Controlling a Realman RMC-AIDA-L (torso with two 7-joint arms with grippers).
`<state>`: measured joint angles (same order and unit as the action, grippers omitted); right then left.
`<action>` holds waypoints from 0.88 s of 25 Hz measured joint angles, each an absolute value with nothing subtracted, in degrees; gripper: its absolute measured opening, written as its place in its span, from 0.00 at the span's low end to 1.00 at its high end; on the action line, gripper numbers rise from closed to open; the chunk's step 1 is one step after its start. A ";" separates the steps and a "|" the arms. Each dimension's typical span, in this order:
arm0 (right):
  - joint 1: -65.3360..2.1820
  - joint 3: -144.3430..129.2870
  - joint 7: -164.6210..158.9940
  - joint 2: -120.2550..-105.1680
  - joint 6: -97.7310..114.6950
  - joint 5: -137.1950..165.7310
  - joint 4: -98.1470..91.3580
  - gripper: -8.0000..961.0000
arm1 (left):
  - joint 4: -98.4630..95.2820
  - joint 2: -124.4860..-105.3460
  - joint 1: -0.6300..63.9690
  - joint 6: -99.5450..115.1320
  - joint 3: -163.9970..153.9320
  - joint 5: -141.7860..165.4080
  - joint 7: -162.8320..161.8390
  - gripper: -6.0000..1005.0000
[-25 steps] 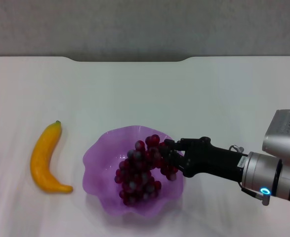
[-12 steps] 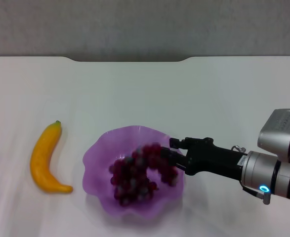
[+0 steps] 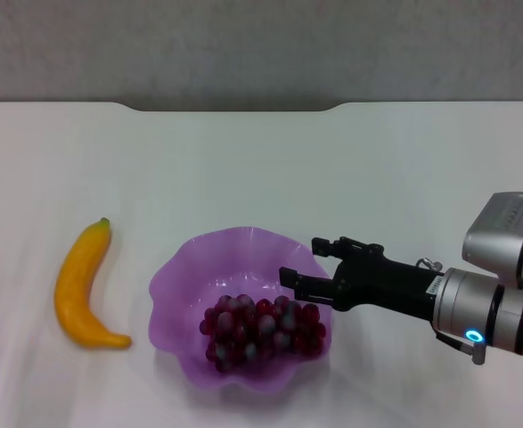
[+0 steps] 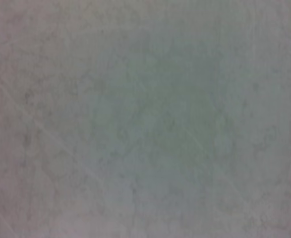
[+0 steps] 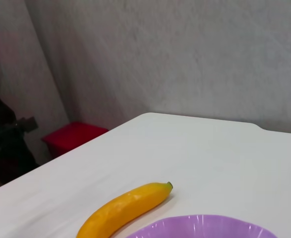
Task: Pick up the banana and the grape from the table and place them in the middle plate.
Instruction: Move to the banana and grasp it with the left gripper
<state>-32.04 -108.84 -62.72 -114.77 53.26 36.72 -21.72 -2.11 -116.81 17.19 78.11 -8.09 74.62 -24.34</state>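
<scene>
The grape (image 3: 263,332) lies heaped in the plate (image 3: 183,285), towards its near side, with no part over the scalloped rim. Our right gripper (image 3: 301,278) hangs just above the bunch at the plate's right rim, jaws spread and pinching nothing, so we judge the grape delivered and the release made. The plate sits near the worktop's (image 3: 261,169) front edge, about midway along it.

The step in hand is getting clear. We should lift straight up before drawing back to the right, so the lower jaw does not catch a grape or drag the light plate sideways.

The banana (image 3: 83,285) lies flat between the plate and the worktop's left edge, apart from the plate, its green tip pointing to the far edge. It suits our left arm, which shows in no view; we cannot tell its jaws.
</scene>
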 joint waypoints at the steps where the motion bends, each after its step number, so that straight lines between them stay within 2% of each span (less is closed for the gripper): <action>1: -32.08 -108.74 -62.72 -114.74 53.26 36.69 -21.82 0.74 | -2.11 -116.81 17.16 78.06 -8.08 74.62 -24.35 0.89; 6: -32.40 -107.99 -61.76 -114.23 53.47 36.73 -23.55 0.92 | -2.11 -116.78 17.00 77.93 -8.09 74.62 -24.35 0.89; 14: -31.95 -102.37 -58.28 -113.04 53.48 36.82 -24.67 0.90 | -2.11 -116.73 16.96 78.04 -8.09 74.62 -24.34 0.89; 17: -31.64 -100.63 -57.22 -113.31 51.92 36.83 -24.71 0.89 | -2.11 -116.72 16.95 77.93 -8.08 74.62 -24.35 0.89; 20: -30.78 -99.13 -53.65 -114.37 49.63 36.83 -25.02 0.75 | -2.11 -116.73 16.99 77.88 -8.09 74.62 -24.41 0.89; 22: -30.36 -99.01 -52.52 -114.44 49.42 36.84 -25.43 0.67 | -2.07 -116.73 16.99 77.88 -8.08 74.62 -24.46 0.89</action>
